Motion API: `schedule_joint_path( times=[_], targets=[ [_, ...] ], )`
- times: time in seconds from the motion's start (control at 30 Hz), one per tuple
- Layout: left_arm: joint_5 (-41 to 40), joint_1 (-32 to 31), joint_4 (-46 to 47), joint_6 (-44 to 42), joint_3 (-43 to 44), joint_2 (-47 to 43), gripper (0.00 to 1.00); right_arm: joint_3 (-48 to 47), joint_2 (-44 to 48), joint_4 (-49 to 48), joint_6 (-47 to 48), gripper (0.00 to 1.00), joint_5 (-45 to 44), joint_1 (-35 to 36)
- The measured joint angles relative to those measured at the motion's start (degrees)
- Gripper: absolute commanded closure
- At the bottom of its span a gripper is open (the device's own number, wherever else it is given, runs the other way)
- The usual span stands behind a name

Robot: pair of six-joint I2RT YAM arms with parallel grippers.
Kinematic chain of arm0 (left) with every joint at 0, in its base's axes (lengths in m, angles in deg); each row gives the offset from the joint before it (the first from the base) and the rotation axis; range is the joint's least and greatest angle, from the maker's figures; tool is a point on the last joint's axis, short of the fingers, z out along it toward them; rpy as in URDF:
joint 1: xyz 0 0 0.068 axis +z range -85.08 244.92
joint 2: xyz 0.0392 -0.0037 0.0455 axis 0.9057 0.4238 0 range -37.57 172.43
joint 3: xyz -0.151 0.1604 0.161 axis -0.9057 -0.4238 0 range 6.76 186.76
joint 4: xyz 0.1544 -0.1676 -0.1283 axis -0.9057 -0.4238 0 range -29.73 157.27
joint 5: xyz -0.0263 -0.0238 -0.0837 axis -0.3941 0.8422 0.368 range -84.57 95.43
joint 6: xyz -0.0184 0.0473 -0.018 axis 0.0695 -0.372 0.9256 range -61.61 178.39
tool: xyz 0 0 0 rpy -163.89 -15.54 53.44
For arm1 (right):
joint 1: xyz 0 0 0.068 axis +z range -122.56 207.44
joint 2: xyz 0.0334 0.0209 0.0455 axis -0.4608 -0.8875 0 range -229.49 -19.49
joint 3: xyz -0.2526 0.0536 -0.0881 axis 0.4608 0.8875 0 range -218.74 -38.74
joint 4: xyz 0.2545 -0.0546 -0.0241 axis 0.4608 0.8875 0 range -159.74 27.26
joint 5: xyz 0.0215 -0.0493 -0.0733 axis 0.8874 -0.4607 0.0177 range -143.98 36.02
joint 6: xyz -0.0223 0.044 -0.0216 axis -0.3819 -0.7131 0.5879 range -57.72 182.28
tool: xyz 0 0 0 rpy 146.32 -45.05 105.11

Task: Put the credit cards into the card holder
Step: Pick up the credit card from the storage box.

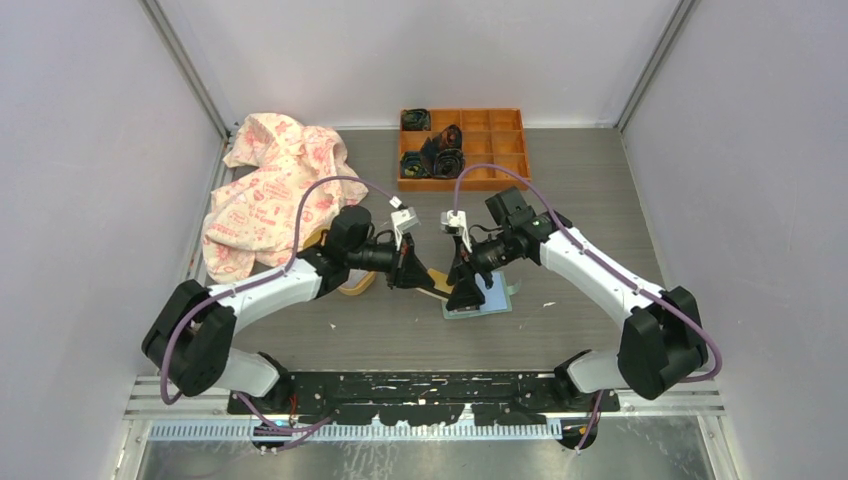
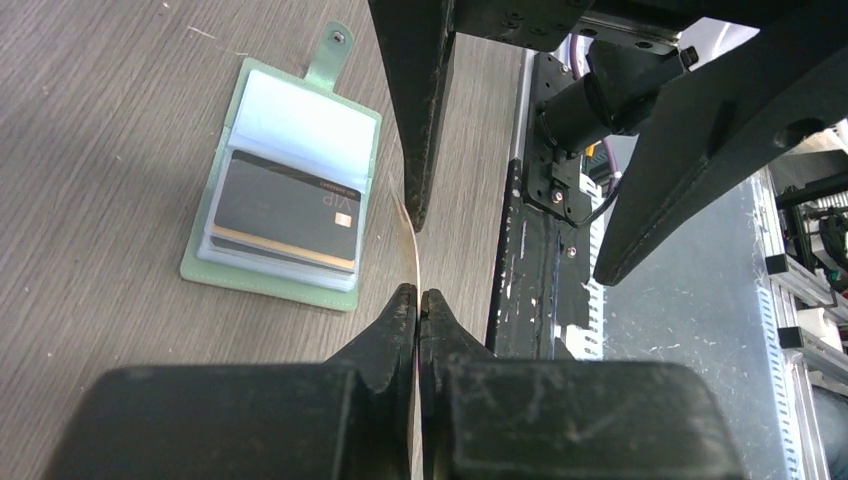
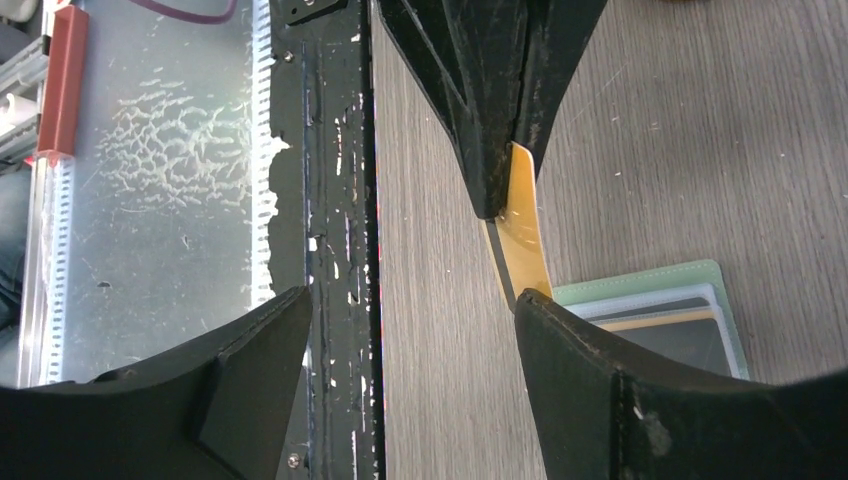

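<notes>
left claw pinching card — edge-on from left wrist; orange from right

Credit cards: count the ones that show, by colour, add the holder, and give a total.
Dark: 1, the VIP card, in a sleeve of the card holder.
Orange: 1, the orange card, pinched in the left gripper.
Card holder: 1.
Total: 3.
</notes>
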Motion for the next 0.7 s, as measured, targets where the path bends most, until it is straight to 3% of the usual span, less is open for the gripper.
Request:
schedule_joint_path(
  times=[0.23,0.47,0.7],
  targets=[
    [2.54,-0.92,-0.44,-2.29,2.58,2.93,1.0,-8.72,0.83,12.61,10.73,0.2,-0.37,-3.82],
    [5.73,-1.38,4.76,0.81,3.39,8.2,1.0,-7.52,4.2,11.8,10.78,0.24,-2.54,-7.63],
    [8.92,-1.4,8.66,2.69,13.16,16.35,1.0,-6.38,-1.27,11.06,10.43,0.26,-4.02,-7.85]
  ],
)
